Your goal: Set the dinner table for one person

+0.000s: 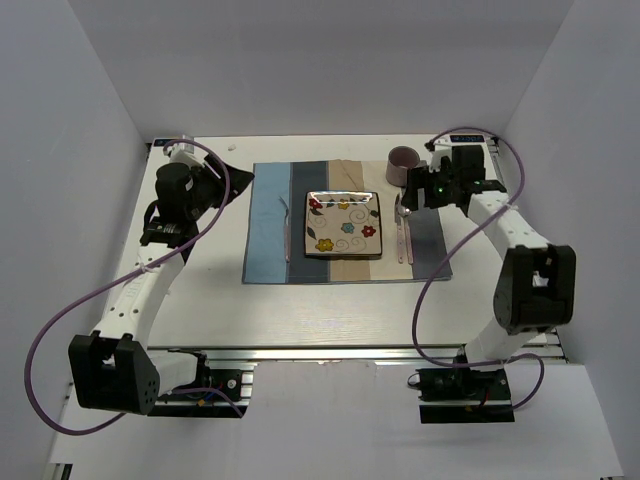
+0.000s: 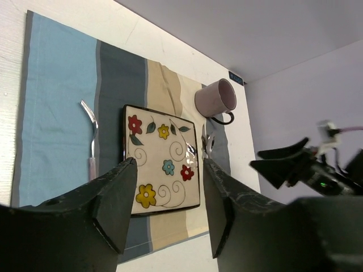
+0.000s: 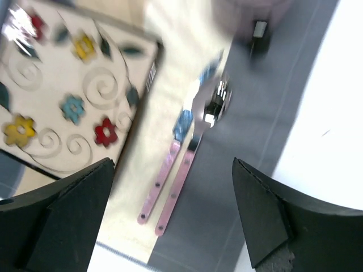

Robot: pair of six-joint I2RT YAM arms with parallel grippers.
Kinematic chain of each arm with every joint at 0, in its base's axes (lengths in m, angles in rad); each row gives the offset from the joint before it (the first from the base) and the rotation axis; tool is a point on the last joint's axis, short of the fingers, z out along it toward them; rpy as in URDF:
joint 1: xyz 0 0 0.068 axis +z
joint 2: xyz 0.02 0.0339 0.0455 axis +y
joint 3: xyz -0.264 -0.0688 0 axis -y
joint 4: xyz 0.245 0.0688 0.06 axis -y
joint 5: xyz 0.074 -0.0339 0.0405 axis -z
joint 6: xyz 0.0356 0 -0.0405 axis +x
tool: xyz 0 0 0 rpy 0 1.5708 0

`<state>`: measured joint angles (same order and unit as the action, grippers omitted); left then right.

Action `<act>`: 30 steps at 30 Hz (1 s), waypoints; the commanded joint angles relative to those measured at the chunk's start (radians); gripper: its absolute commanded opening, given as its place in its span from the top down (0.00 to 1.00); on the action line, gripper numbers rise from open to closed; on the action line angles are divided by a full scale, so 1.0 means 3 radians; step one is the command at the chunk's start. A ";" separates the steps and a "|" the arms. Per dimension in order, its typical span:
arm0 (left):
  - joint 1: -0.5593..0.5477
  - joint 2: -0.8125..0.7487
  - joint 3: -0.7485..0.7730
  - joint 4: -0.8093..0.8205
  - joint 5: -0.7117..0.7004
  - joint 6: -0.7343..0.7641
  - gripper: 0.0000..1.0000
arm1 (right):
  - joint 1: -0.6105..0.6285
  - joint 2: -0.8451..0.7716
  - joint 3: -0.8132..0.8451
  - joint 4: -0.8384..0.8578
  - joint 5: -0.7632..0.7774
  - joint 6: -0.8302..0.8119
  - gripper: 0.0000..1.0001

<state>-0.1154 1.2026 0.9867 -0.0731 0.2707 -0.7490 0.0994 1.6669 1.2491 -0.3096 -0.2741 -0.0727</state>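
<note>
The off-white dinner table [image 1: 320, 312] carries a striped placemat [image 1: 268, 225]. A square flowered plate [image 1: 343, 224] lies on the mat's middle, a fork [image 1: 288, 228] to its left, and a pink-handled knife and spoon [image 1: 403, 232] side by side to its right. A mauve mug [image 1: 402, 165] stands at the mat's far right corner. My left gripper [image 1: 232, 182] is open and empty, above the mat's far left corner. My right gripper [image 1: 416, 190] is open and empty, over the knife and spoon [image 3: 170, 184] near the mug. The left wrist view shows the plate [image 2: 161, 158], fork [image 2: 91, 139] and mug [image 2: 215, 99].
White walls enclose the table on the left, back and right. A metal rail [image 1: 350, 352] runs along the near edge by the arm bases. Purple cables loop beside both arms. The right gripper shows in the left wrist view [image 2: 283, 161].
</note>
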 commanded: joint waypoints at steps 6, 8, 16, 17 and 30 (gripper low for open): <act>-0.0014 -0.0041 0.0076 0.0131 -0.0023 0.0088 0.18 | -0.0004 -0.0397 0.0063 0.0378 0.0238 -0.0269 0.11; -0.0009 -0.0036 0.0081 0.0141 -0.0038 0.0099 0.12 | -0.0004 -0.0305 0.0223 0.0139 0.0371 -0.0264 0.11; -0.0009 0.0000 0.0081 0.0223 -0.0013 0.0093 0.02 | -0.0004 -0.0453 0.0331 -0.0068 0.0459 -0.0279 0.11; -0.0014 0.0005 0.0091 0.0218 -0.0018 0.0094 0.02 | -0.0004 -0.0489 0.0295 -0.0042 0.0448 -0.0295 0.11; -0.0014 0.0067 0.0127 0.0397 0.0018 0.0104 0.02 | 0.0006 -0.0648 0.0244 -0.0088 0.0372 -0.0284 0.11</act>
<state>-0.1154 1.2232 0.9867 0.0189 0.2703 -0.7296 0.0998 1.4853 1.3140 -0.3237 -0.1593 -0.1555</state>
